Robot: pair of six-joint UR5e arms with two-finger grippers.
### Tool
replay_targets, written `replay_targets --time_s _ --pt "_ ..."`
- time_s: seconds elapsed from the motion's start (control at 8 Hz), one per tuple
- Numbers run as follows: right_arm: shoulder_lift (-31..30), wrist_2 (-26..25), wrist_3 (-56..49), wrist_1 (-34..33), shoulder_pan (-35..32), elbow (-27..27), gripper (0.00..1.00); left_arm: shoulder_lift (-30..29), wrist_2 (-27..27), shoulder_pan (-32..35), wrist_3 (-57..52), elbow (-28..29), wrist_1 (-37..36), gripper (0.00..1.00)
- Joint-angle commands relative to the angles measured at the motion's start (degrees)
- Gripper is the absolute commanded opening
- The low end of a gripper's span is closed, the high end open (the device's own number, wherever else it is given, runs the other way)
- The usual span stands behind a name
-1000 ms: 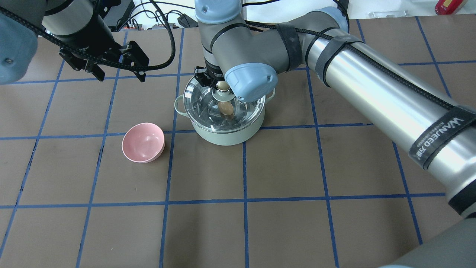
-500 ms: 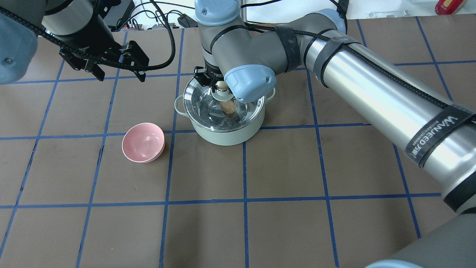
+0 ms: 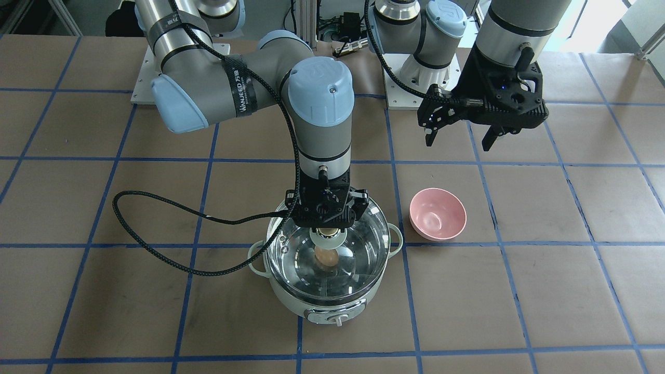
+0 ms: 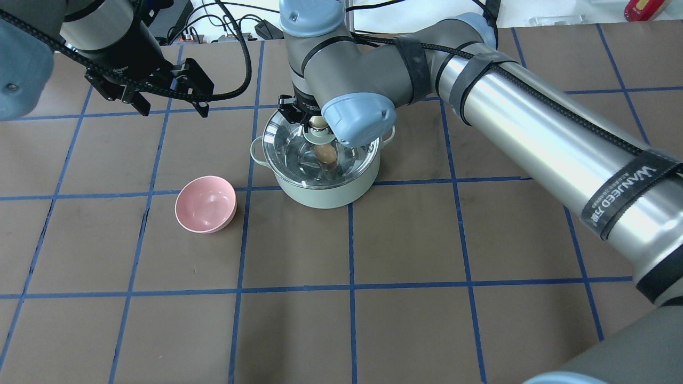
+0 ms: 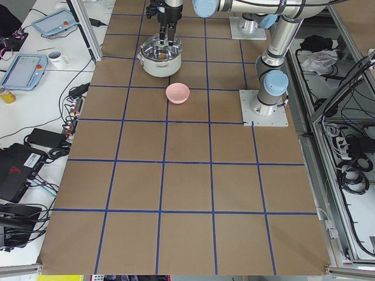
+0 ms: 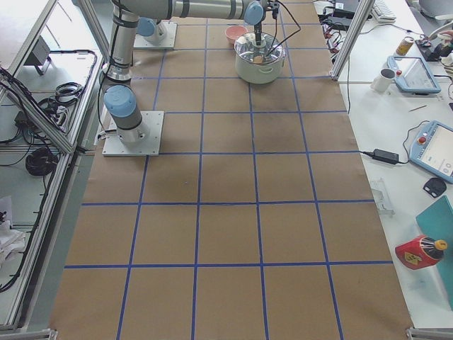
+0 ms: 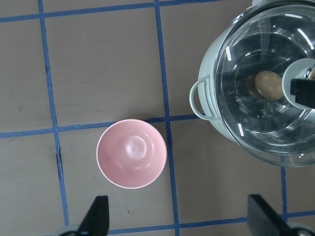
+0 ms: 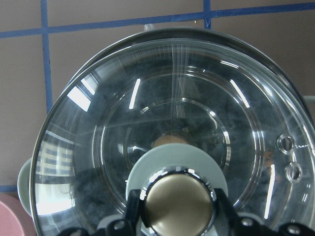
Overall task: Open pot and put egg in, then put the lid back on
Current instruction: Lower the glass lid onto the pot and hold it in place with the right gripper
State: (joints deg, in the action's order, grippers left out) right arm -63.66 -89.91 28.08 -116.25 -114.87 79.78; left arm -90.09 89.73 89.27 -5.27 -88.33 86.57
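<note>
The mint-green pot point(image 4: 320, 194) stands mid-table, its control knob showing in the front-facing view point(image 3: 338, 321). The glass lid point(image 4: 291, 146) sits on its rim. The tan egg point(image 4: 324, 153) lies inside the pot, seen through the glass; it also shows in the left wrist view point(image 7: 268, 84). My right gripper point(image 4: 318, 124) is straight above the pot and shut on the lid's beige-topped knob point(image 8: 178, 206). My left gripper point(image 4: 173, 109) is open and empty, held above the table to the pot's left; its fingertips point(image 7: 100, 211) frame the bottom of the left wrist view.
An empty pink bowl point(image 4: 205, 204) stands on the table left of the pot and close to it. A black cable point(image 3: 156, 249) loops from my right wrist over the table beside the pot. The brown mat carries a blue tape grid.
My right arm has stayed in place with the lid, which still rests on the pot's rim. The left arm and the bowl have not moved.
</note>
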Motion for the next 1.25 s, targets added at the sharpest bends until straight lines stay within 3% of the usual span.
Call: replay_targets --time_s 0.0,1.12 --pt "0.47 -0.01 -0.22 -0.72 0.0 0.03 0.0 0.0 0.0 0.03 0.0 0.0 0.0 1.0" --pt "0.56 0.08 -1.1 -1.96 0.0 0.38 0.04 0.09 -0.09 0.11 0.26 0.0 -0.09 1.0"
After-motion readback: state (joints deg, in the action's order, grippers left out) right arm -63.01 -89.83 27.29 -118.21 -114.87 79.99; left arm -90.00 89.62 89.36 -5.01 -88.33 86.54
